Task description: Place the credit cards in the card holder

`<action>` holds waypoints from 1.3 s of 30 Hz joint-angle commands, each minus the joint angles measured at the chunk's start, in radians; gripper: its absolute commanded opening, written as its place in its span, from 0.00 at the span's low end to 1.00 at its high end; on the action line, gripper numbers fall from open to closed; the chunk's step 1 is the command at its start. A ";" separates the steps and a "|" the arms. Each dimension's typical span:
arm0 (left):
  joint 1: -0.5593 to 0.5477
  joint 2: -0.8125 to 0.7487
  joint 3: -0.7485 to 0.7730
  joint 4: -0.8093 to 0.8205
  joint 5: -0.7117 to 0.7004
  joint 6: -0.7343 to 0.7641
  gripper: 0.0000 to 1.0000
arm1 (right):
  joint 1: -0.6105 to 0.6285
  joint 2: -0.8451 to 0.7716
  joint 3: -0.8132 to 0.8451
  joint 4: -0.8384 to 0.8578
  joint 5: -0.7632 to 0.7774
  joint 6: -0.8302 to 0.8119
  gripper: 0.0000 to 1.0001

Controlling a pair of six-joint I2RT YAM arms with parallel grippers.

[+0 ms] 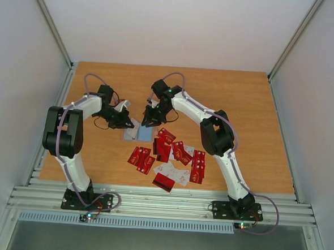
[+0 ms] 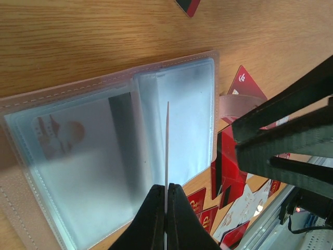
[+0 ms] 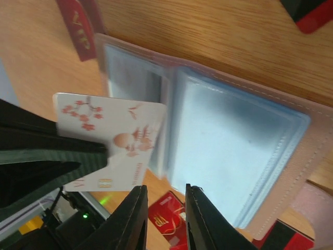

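1. Clamping a white card [image 2: 167, 146] by one edge between tightly closed fingers, the left gripper [image 2: 166, 191] is holding it edge-on over the card holder [image 2: 187, 99]. The holder is lying open and flat on the table [image 1: 242, 107] with its clear pockets facing up.
2. The right gripper [image 3: 165, 191] is hovering just beside the holder's edge, with its jaws standing part-way apart and nothing between them.
3. The remaining cards [image 1: 173, 159] are lying scattered near the holder, mostly on the side toward the arm bases.
4. Hazard, missed slot: the card's free edge is pointing at the pocket faces and not clearly at a slot mouth. Whether it is touching the plastic cannot be told. Pushing from this pose is likely to be bending the card or skating it across the sleeve.
5. Hazard, holder shift: nothing visible is pinning the holder. A sideways push from the card is likely to be sliding it or folding a leaf shut.
6. Hazard, card pivot: the pinch is narrow and at one edge, so any resistance at the slot is likely to be twisting the card in the fingers.
7. Hazard, collision: both grippers are working close together over the same holder
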 commanded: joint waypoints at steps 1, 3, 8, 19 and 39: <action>0.004 0.014 0.000 0.015 -0.001 0.028 0.00 | 0.001 0.029 0.028 -0.082 0.037 -0.041 0.21; 0.003 0.019 -0.003 0.017 0.005 0.028 0.00 | -0.001 0.031 0.015 -0.087 0.047 -0.055 0.20; 0.004 0.043 -0.001 0.022 0.018 0.025 0.00 | -0.011 0.035 -0.011 -0.103 0.069 -0.076 0.09; 0.001 0.061 -0.014 0.033 0.029 0.023 0.00 | -0.022 0.050 -0.058 -0.108 0.092 -0.114 0.01; -0.013 0.082 -0.017 0.073 0.072 0.003 0.00 | -0.024 0.083 -0.078 -0.117 0.087 -0.155 0.01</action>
